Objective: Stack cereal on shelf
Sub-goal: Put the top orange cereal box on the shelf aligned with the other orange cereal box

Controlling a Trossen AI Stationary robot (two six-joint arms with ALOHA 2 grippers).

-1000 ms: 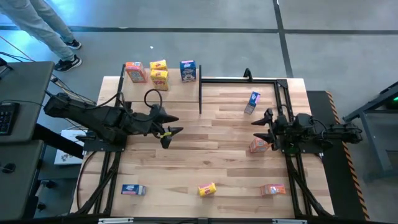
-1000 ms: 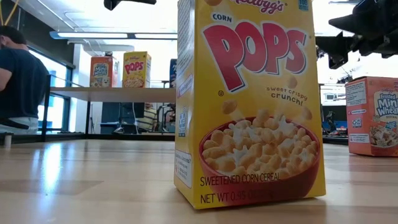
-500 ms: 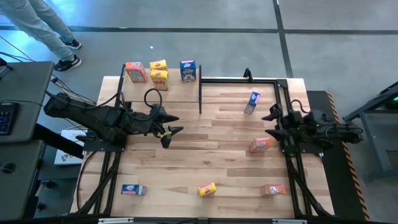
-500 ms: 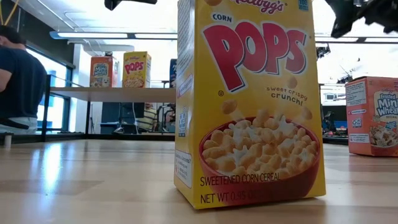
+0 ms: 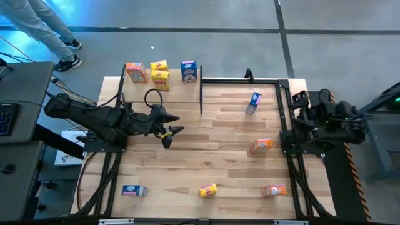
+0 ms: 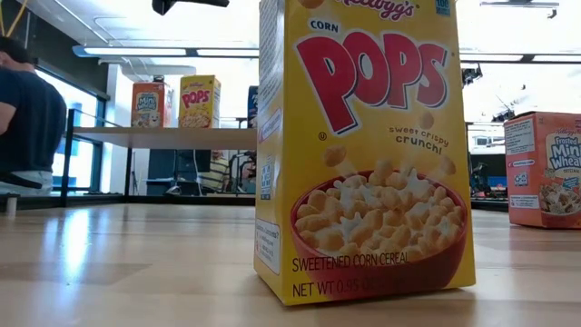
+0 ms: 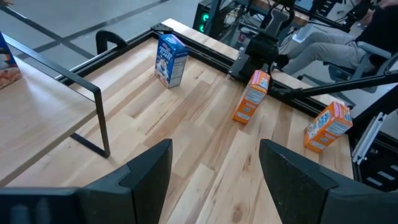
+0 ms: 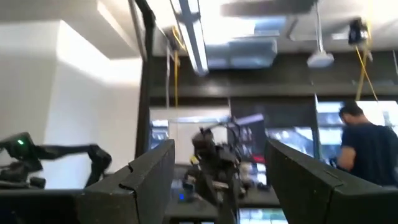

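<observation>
Plank tabletop (image 5: 206, 156) under bright ceiling strips — left claw (image 5: 172, 131) and right claw (image 5: 299, 106) both parted, empty.

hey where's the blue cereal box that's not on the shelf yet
In the high view, one blue cereal box stands far right on the table, near the right gripper; another lies near the front-left corner.

1. In the low view, the yellow box (image 6: 363, 150) is cut off by the top edge, and the blue box (image 6: 253, 106) on the shelf (image 6: 163, 136) is mostly hidden behind it.
2. The orange box (image 6: 545, 168) is cut by the right edge.
3. A person (image 6: 27, 118) is cropped at the left edge.
4. The room in the right wrist view is blurred.
</observation>
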